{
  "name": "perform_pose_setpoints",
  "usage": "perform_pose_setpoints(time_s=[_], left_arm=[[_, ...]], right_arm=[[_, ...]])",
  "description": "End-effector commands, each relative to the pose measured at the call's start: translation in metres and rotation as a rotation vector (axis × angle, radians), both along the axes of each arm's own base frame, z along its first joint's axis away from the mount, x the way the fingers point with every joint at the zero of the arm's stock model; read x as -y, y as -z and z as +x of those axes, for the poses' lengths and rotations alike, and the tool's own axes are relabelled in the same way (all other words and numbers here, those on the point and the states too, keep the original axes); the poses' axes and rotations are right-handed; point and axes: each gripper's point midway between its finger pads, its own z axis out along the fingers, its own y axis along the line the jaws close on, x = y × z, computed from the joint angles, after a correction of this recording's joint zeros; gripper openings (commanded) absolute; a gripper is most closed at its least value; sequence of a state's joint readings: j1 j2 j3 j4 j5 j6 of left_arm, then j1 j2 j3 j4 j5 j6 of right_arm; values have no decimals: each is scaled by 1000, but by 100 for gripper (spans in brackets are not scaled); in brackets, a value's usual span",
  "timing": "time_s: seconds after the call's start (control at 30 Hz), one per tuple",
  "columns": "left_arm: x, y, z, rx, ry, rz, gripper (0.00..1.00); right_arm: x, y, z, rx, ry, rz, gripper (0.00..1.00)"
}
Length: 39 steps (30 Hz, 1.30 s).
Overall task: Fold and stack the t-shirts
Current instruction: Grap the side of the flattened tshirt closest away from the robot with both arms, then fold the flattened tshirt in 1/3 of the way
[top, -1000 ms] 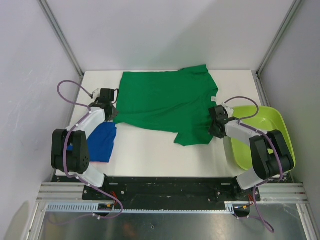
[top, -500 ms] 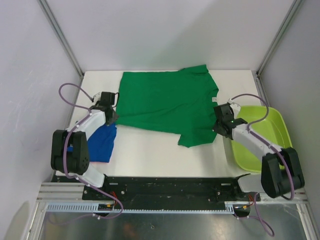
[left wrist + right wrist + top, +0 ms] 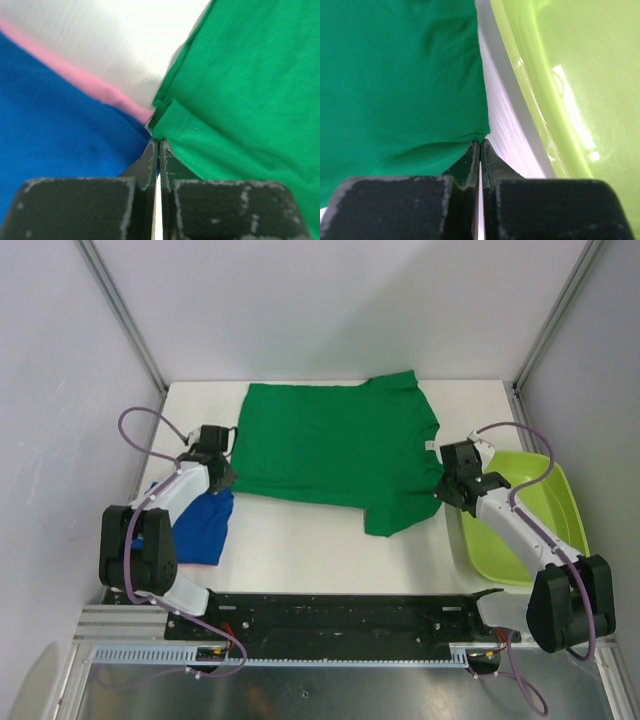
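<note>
Fingers [image 3: 149, 161] of your left gripper [image 3: 226, 478] are pressed tight together, pinching the near-left corner of the green t-shirt [image 3: 335, 445]. The hem folds right at the tips in the left wrist view. Your right gripper [image 3: 444, 496] is clamped the same way, its fingers [image 3: 470, 160] nipping the shirt's right edge, with the cloth puckered at the tips.

The green t-shirt lies spread flat across the far middle of the table [image 3: 300, 540], between your two grippers. One sleeve points to the far right and a flap hangs toward the near edge, right of centre. The table is white and boxed in by pale walls [image 3: 330, 300] with metal corner posts.

The lime-green tub [image 3: 545, 500] sits at the table's right edge, just beside your right gripper. Its rim fills the right half of the right wrist view, with a strip of bare table between rim and shirt.

The blue t-shirt [image 3: 203, 520] lies folded flat at near left, partly under your left arm. Its pink edge [image 3: 95, 87] runs right up to the green corner at the left fingertips. I can't tell if the two shirts touch.
</note>
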<state>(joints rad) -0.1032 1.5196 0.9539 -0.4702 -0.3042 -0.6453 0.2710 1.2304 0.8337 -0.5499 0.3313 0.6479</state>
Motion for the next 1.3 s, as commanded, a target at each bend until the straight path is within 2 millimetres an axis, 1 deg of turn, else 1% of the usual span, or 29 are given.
perform_pose_setpoints(time_s=[0.0, 0.13, 0.2, 0.27, 0.37, 0.5, 0.63, 0.77, 0.9, 1.03, 1.07, 1.2, 1.27], left_arm=[[11, -34, 41, 91, 66, -27, 0], [23, -44, 72, 118, 94, -48, 0], [26, -48, 87, 132, 102, -45, 0], [28, -50, 102, 140, 109, -42, 0], [32, -45, 124, 139, 123, -43, 0], [35, -42, 148, 149, 136, -34, 0], [35, -44, 163, 162, 144, -21, 0], [31, -44, 170, 168, 134, -4, 0], [30, -47, 179, 181, 137, 2, 0], [35, -44, 189, 187, 161, -16, 0], [37, -41, 192, 187, 171, -26, 3], [39, -37, 200, 196, 191, -56, 38], [37, -40, 201, 209, 193, -60, 52]], right_arm=[[-1, -36, 37, 88, 0, -4, 0], [-5, -47, 72, 116, 1, 5, 0], [-6, -46, 89, 123, 4, 15, 0], [-9, -38, 105, 115, 1, 28, 0], [-11, -30, 130, 118, 2, 37, 0], [-5, -16, 156, 114, 21, 49, 0], [6, -10, 172, 117, 49, 57, 0], [15, -9, 181, 125, 60, 73, 0], [15, -4, 189, 115, 48, 81, 0], [12, 5, 194, 102, 33, 90, 0], [12, 7, 194, 98, 30, 92, 0], [11, 12, 196, 83, 23, 97, 0], [10, 13, 196, 80, 18, 99, 0]])
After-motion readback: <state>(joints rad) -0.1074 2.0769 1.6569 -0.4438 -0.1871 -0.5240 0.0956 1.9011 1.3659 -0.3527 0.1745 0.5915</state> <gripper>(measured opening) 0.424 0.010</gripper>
